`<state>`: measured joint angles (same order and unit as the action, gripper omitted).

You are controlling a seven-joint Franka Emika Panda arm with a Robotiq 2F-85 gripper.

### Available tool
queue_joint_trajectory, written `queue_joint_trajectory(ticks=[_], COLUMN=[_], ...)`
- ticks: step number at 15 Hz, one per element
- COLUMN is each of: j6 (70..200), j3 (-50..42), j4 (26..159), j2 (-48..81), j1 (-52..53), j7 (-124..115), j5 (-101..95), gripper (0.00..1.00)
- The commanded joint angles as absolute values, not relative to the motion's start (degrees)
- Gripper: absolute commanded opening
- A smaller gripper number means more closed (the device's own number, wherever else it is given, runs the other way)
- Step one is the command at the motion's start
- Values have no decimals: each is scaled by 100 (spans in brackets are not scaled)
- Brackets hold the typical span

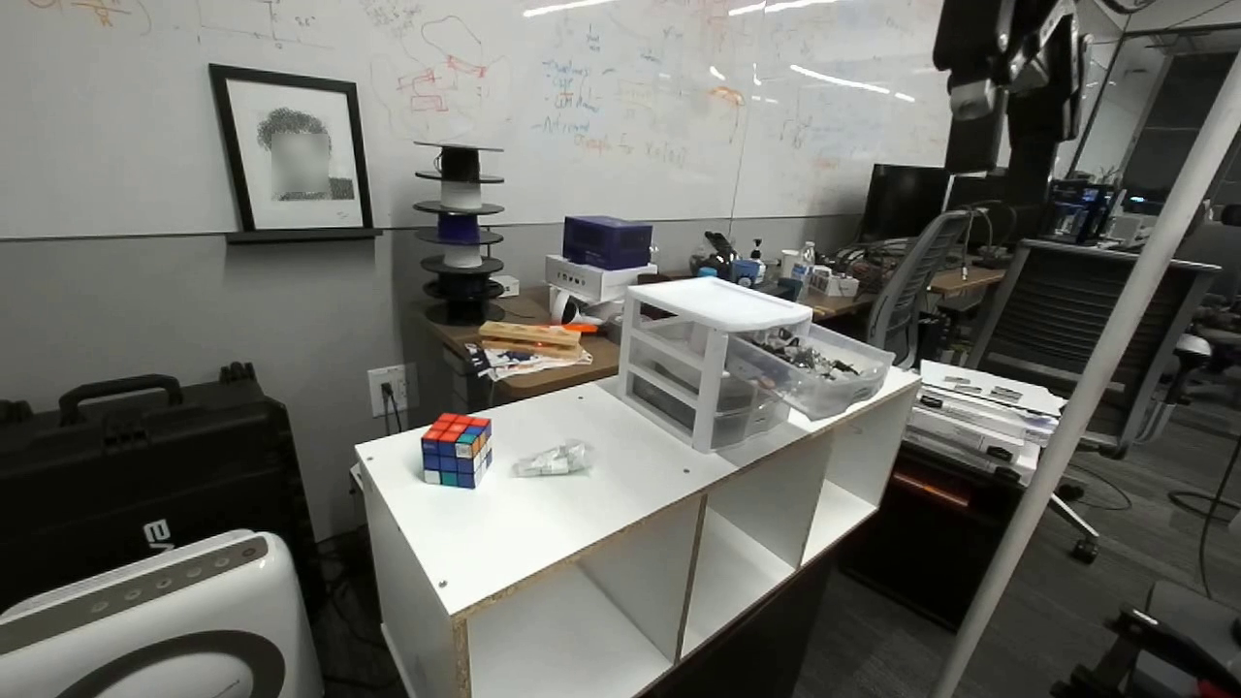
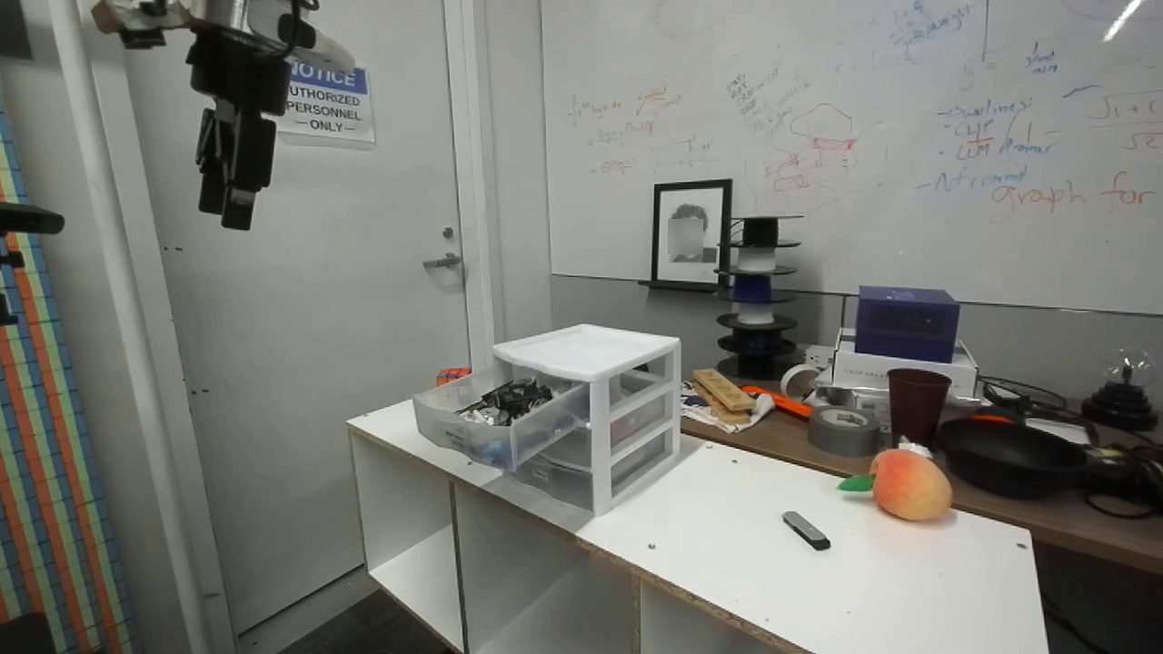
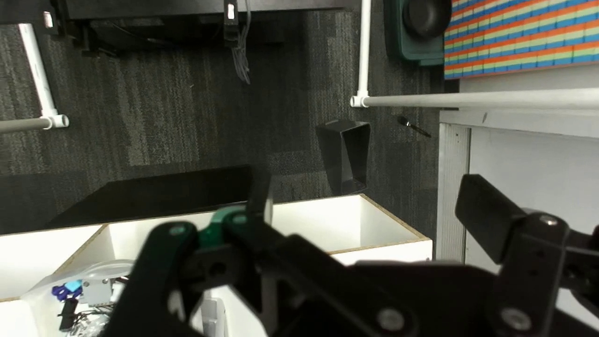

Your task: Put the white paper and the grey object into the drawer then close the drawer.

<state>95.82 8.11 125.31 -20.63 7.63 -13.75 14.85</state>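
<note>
The white paper [image 1: 553,460], a crumpled whitish scrap, lies on the white shelf beside the drawer unit in an exterior view. The grey object [image 2: 806,530], small and stick-like, lies on the shelf on the unit's opposite side; the unit hides it from the opposite camera. The drawer [image 1: 843,393], translucent and holding small dark parts, is pulled out at the top of the unit; it shows in both exterior views [image 2: 554,436] and the wrist view [image 3: 100,269]. My gripper [image 1: 1003,165] hangs high above and away from the shelf, also seen in an exterior view [image 2: 225,213]. Its fingers [image 3: 374,206] are apart and empty.
A red-and-blue cube [image 1: 456,451] stands near the shelf's end. A peach [image 2: 911,485] with a green leaf sits near the grey object. The white drawer unit [image 2: 600,350] stands mid-shelf. A brown desk with tape, cup and pan adjoins the shelf. A white pole [image 1: 1096,378] stands nearby.
</note>
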Motion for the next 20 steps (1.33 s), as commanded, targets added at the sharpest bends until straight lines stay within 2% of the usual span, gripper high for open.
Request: queue_joint_trajectory(ticks=[1,3,12,20], j6=[8850,8793,10160,11477], j3=[774,803,1057,1022], j4=[11567,11126,9640,8735], j2=[-1097,-482,2125,3567], j1=[713,752,1198,1253], j7=[-647,-225,1038,1958], j5=[954,633,-1312,-1929], gripper=[100,100,100,100])
